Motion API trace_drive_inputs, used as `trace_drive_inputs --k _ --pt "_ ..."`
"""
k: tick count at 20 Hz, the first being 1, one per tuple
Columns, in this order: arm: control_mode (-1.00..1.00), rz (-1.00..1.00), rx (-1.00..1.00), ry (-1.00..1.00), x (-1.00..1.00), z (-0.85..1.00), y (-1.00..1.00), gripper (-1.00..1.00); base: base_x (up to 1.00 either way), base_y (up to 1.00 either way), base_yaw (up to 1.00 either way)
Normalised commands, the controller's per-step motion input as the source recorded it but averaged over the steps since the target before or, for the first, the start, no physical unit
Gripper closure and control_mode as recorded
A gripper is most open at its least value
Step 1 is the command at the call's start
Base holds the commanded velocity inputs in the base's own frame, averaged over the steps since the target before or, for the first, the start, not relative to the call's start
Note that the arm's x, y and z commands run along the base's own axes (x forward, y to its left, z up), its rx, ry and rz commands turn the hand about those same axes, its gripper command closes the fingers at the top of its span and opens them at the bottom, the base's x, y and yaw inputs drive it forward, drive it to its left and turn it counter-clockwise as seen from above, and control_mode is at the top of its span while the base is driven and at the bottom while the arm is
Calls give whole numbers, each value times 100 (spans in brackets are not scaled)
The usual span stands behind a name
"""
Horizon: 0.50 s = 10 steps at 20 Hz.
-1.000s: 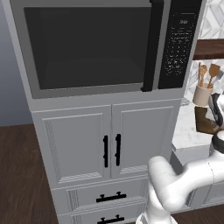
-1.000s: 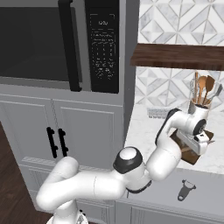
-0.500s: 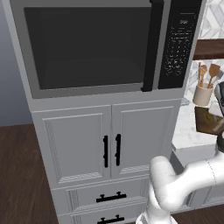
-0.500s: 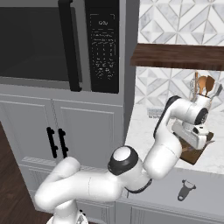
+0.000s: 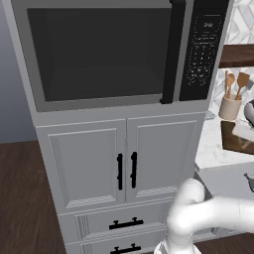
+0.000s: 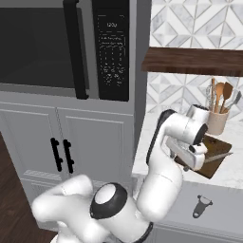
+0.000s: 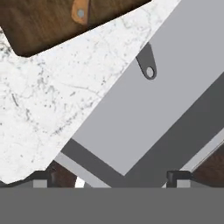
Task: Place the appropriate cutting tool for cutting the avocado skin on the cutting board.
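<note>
- The cutting board (image 6: 213, 159) lies on the white marble counter (image 6: 147, 156), near a utensil crock (image 6: 217, 122).
- The gripper (image 6: 198, 156) hovers over the open drawer's left end, jaws spread wide and empty.
- A knife (image 6: 219, 155) rests on the board.
- A dark peeler (image 6: 201, 205) lies in the open grey drawer.

Grey cabinets (image 5: 124, 163), dark wood floor (image 5: 22, 208)

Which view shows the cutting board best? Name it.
Right base view: the cutting board lies on the counter, its right half unobstructed, the arm covering its left. Left base view catches its edge; hand view only a corner.
</note>
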Motion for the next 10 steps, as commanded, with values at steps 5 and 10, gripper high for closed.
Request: trace_drive_inputs --k 5,10 --pt "-100 8 -9 -24 -100 47 88 -100 0 0 0" --pt "-100 20 -21 -15 -92 57 91 -100 0 0 0"
